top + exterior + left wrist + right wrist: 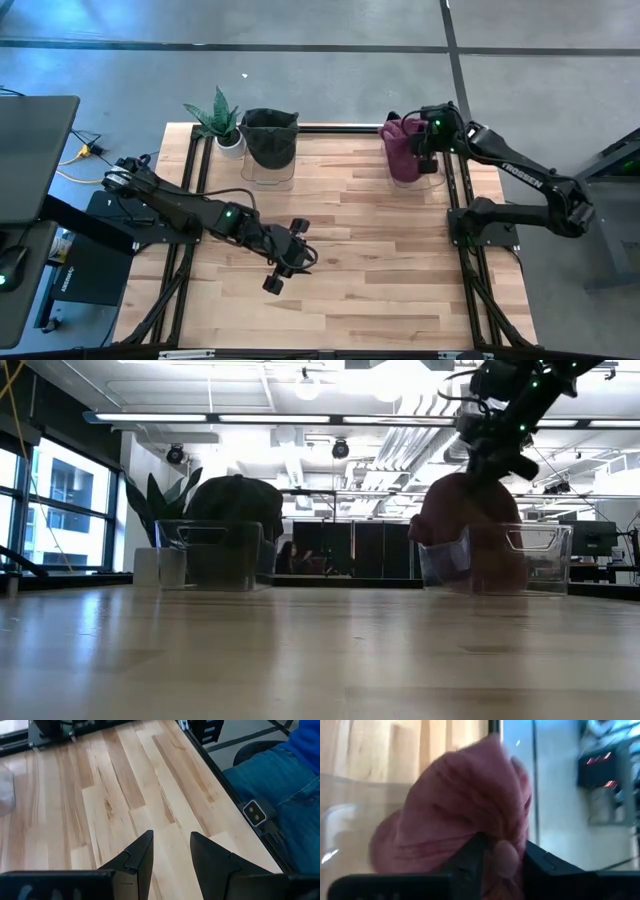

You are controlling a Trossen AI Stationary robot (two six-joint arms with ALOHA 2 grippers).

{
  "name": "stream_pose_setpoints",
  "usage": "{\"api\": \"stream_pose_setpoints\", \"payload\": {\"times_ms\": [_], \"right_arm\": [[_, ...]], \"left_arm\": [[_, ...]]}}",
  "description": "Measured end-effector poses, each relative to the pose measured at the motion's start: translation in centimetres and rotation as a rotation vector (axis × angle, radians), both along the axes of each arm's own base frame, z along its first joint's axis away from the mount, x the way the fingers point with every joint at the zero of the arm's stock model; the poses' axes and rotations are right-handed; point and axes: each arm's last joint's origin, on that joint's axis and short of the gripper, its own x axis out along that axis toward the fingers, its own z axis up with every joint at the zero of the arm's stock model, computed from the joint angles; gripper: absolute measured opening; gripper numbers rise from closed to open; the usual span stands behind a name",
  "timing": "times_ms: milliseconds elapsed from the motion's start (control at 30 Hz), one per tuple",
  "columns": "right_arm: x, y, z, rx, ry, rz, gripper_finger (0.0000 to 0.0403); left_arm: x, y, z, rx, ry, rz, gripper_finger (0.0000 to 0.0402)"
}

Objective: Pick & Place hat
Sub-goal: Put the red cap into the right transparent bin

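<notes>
Table [360,250]: light wood planks.

Clear bin [415,170]: far right corner; we find the maroon hat [402,150] heaped in it, rising above the rim.

Right gripper [428,150]: directly over the hat, fingers slightly parted around a fold of crown fabric; the farther arm.

Left gripper [283,268]: mid-table, partly open, holding nothing.

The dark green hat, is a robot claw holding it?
No, the dark green hat sits alone in its clear bin by the plant; the right claw is at the pink hat instead.
</notes>
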Motion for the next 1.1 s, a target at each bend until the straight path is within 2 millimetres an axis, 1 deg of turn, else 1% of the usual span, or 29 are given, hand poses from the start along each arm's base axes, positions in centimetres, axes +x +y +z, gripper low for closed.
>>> {"api": "stream_pose_setpoints", "payload": {"times_ms": [67, 133, 233, 333, 433, 533, 600, 667, 800, 867, 900, 967, 1033, 1100], "right_arm": [[-0.4, 0.2, 0.2, 0.044, 0.017, -0.046, 0.0103], [-0.6, 0.4, 1.0, 0.088, 0.004, -0.1, 0.0127], [-0.8, 0.8, 2.6, 0.154, -0.039, -0.19, 0.0162], [-1.0, 1.3, 4.5, 0.195, -0.101, -0.304, 0.0186], [-1.1, 1.9, 6.2, 0.247, -0.184, -0.384, 0.019], [-1.0, 2.4, 7.1, 0.36, -0.263, -0.367, 0.0173], [-0.9, 2.2, 6.9, 0.382, -0.281, -0.357, 0.0147], [-0.9, 1.5, 6.0, 0.378, -0.26, -0.391, 0.0111], [-0.5, -1.1, 3.1, 0.32, -0.215, -0.48, 0.0034], [-0.2, -2.5, 1.7, 0.272, -0.2, -0.5, 0.001], [0.0, -3.2, 1.0, 0.246, -0.197, -0.502, 0.0007], [0.4, -4.2, -0.1, 0.214, -0.192, -0.486, 0.0018], [0.6, -4.6, -0.3, 0.202, -0.189, -0.457, 0.003], [0.7, -4.6, -0.1, 0.188, -0.2, -0.447, 0.0038]], "left_arm": [[0.0, 0.0, -0.1, -0.002, 0.008, 0.008, 0.0124], [0.0, 0.0, -0.1, -0.003, 0.007, 0.013, 0.0124], [0.1, 0.0, 0.0, -0.007, -0.004, 0.013, 0.0124], [0.1, 0.0, 0.1, -0.01, -0.012, 0.013, 0.0124], [0.1, 0.0, 0.1, -0.013, -0.018, 0.013, 0.0124], [0.1, 0.0, 0.1, -0.013, -0.021, 0.015, 0.0124], [0.1, 0.0, 0.1, -0.013, -0.021, 0.015, 0.0123], [0.1, 0.0, 0.1, -0.013, -0.02, 0.015, 0.0123], [0.1, 0.0, 0.1, -0.013, -0.021, 0.015, 0.0123], [0.1, 0.0, 0.1, -0.013, -0.021, 0.015, 0.0123], [0.2, 0.0, 0.1, -0.013, -0.021, 0.015, 0.0123], [0.1, 0.0, 0.2, -0.013, -0.021, 0.015, 0.0123], [0.2, 0.0, 0.2, -0.013, -0.021, 0.015, 0.0123], [0.1, 0.0, 0.2, -0.013, -0.021, 0.014, 0.0123]]}}
